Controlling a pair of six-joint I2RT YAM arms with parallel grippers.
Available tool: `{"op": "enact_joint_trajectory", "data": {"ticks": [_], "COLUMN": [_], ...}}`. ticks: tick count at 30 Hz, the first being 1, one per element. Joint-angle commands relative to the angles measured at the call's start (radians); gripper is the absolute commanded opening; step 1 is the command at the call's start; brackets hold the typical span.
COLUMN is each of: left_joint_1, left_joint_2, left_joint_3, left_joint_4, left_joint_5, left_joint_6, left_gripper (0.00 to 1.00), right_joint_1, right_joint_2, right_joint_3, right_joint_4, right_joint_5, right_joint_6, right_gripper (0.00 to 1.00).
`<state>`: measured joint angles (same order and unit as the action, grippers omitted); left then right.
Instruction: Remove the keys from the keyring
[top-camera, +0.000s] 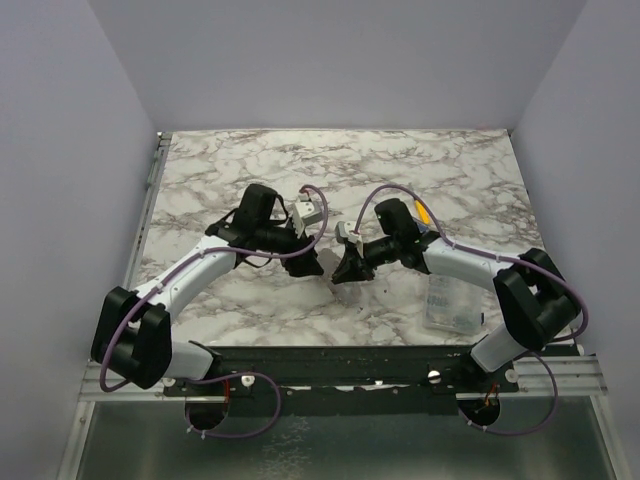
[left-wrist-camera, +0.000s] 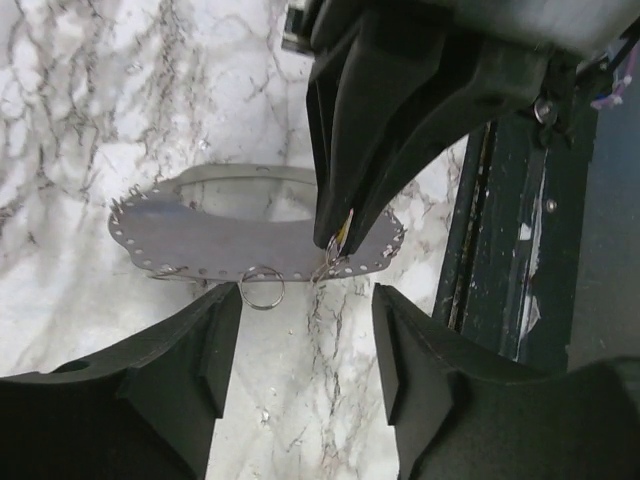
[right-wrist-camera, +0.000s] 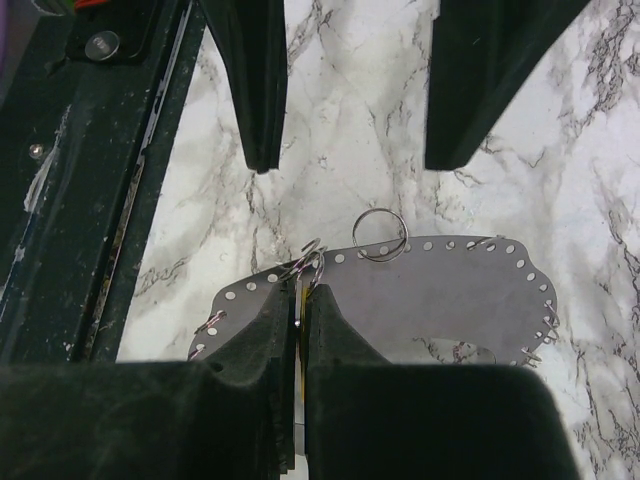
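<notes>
Grey perforated keyring (left-wrist-camera: 230, 240) is held up above the marble table (left-wrist-camera: 80, 100), close to the front rail, between the two arms. From the side, the right gripper (left-wrist-camera: 335, 240) is biting its rim, clenched on a tiny yellow key (left-wrist-camera: 340, 228) where small wire rings are threading the holes. Beside it the left gripper (left-wrist-camera: 305, 300) is hovering released, jaws straddling the near rim and a loose split ring (left-wrist-camera: 262, 290), touching nothing.

Handling, my read: the plate is looking thin, stiff and light, so it's likely swinging in the grip unless steadied. The key is tiny and slick, easy to drop. The rings are springy wire, wanting a twist rather than a straight pull. I'm thinking the left should be taking the plate by its flat faces, just beside the right's pinch, leaving the right working the key round its ring.
</notes>
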<state>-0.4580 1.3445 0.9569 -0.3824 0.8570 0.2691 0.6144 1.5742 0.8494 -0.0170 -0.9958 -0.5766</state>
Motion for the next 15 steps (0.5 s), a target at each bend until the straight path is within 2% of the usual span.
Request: {"op": "enact_joint_trajectory", "data": {"ticks": [1,7,15], "left_joint_1": [-0.005,-0.026,-0.031], "left_joint_2": [-0.004,0.014,0.045], "left_joint_3": [-0.064,-0.091,-0.127], "left_joint_4": [0.144,0.16,0.16], "left_joint_5": [0.077,0.128,0.16], "left_joint_6": [0.054,0.123,0.302], "left_gripper": [0.58,0.52,0.47], "right_joint_1": [0.004,0.005,0.005], "right_joint_2": [-0.037,-0.042,-0.048], "right_joint_3": [0.002,-0.001,-0.006], "right_joint_4": [0.019,0.019,-0.016], "right_joint_5": [-0.005,-0.013,-0.021], "right_joint_6": [-0.004,-0.015,-0.033], "right_gripper": [0.01,0.01,0.01]}}
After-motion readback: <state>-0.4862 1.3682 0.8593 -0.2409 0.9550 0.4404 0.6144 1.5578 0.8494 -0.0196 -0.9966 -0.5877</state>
